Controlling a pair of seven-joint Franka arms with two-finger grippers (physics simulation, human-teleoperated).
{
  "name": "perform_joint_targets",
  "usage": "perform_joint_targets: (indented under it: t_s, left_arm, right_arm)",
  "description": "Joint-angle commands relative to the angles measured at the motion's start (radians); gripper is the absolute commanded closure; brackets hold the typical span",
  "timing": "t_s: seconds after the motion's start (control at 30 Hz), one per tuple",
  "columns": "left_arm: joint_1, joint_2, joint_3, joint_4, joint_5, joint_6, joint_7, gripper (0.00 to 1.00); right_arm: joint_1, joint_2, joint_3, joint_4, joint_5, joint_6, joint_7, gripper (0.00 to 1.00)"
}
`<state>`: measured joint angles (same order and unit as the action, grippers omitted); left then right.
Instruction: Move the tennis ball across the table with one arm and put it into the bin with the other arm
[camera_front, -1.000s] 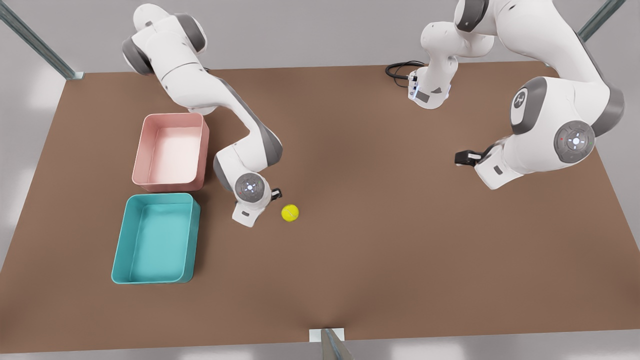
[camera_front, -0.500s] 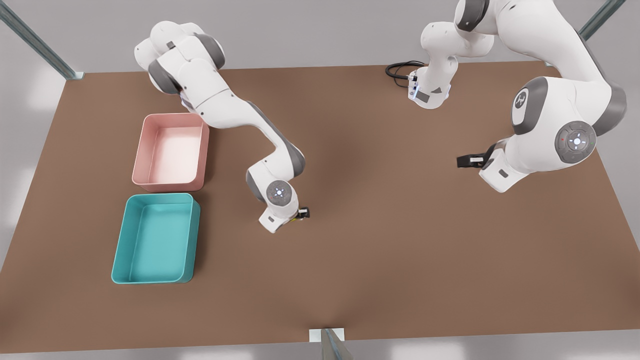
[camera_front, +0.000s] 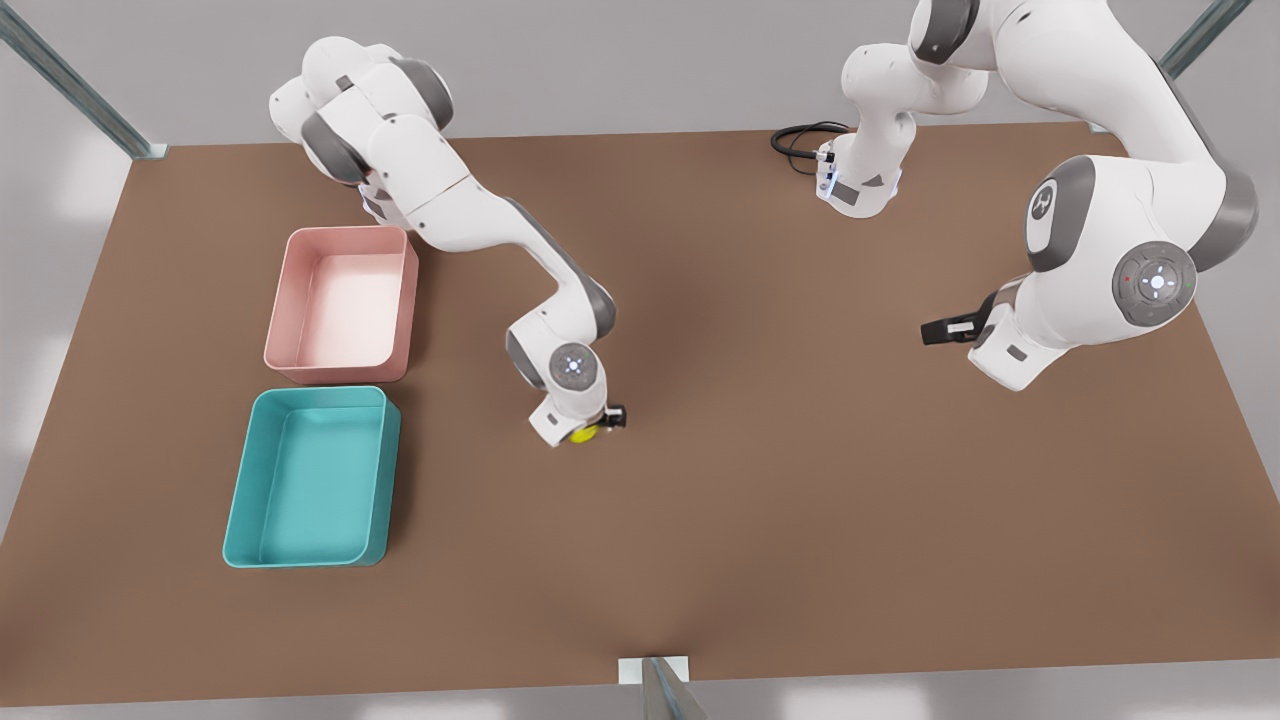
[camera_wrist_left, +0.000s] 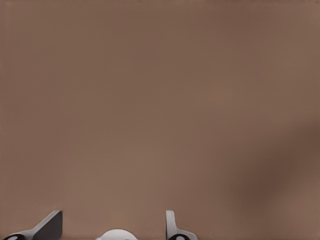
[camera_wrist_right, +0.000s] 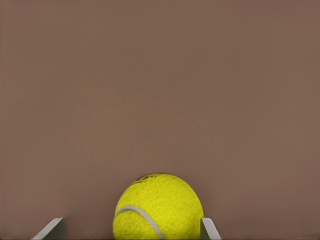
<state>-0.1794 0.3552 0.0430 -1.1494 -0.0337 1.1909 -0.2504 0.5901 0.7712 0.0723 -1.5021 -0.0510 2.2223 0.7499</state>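
Small bright yellow-green fuzzy tennis ball (camera_wrist_right: 159, 206) sits on the plain matte brown tabletop (camera_front: 760, 520), near the middle, well apart from both bins. In the front view only a sliver of it peeks out under the wrist of the arm on the front view's left.

Handling, as a judgement: light, felt-covered, slightly springy. The felt should give decent grip, but being round on a flat surface it will roll at a nudge. Best hold looks like fingers across its widest girth, one on each side, squeezing evenly so it does not squirt out.

Right claw (camera_wrist_right: 132, 227): low over the ball, fingers spread wide. One fingertip (camera_wrist_right: 210, 229) is just beside the ball; the other stands clear on the far side. Nothing gripped yet; the ball lies between the fingers, off-centre toward one.

Left claw (camera_wrist_left: 112, 225): on the arm at the front view's right, waiting above bare tabletop, fingers apart, holding nothing.

Pale pink rectangular plastic bin (camera_front: 290, 300) and teal rectangular plastic bin (camera_front: 245, 490) stand side by side near the front view's left edge, both without contents.
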Motion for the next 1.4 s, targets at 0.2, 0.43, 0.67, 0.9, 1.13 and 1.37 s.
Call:
perform_joint_targets:
  t_s: [0.2, 0.43, 0.67, 0.9, 1.13, 1.37]
  left_arm:
    - [0.0, -0.001, 0.0, -0.001, 0.0, 0.007, -0.052, 0.0]
    - [0.003, -0.002, 0.0, -0.001, 0.0, 0.006, -0.052, 0.0]
    - [0.002, -0.001, 0.0, -0.001, -0.002, 0.006, -0.052, 0.0]
    - [0.006, 0.001, 0.0, -0.003, 0.0, 0.007, -0.052, 0.0]
    - [0.006, 0.001, 0.0, -0.003, 0.0, 0.006, -0.052, 0.0]
    - [0.006, 0.002, 0.0, -0.004, 0.0, 0.006, -0.052, 0.0]
  right_arm:
    - [0.002, 0.003, 0.0, -0.017, -0.001, 0.019, 0.111, 0.0]
    - [-0.01, 0.016, -0.002, -0.032, -0.001, 0.037, 0.098, 0.0]
    - [-0.006, 0.037, -0.003, -0.053, -0.003, 0.068, 0.098, 0.0]
    - [-0.003, 0.042, -0.002, -0.049, -0.001, 0.079, 0.1, 0.2]
    - [-0.021, 0.016, -0.002, -0.038, 0.013, 0.086, 0.109, 0.3]
    - [-0.208, -0.15, 0.0, -0.052, -0.007, -0.052, -0.311, 0.3]
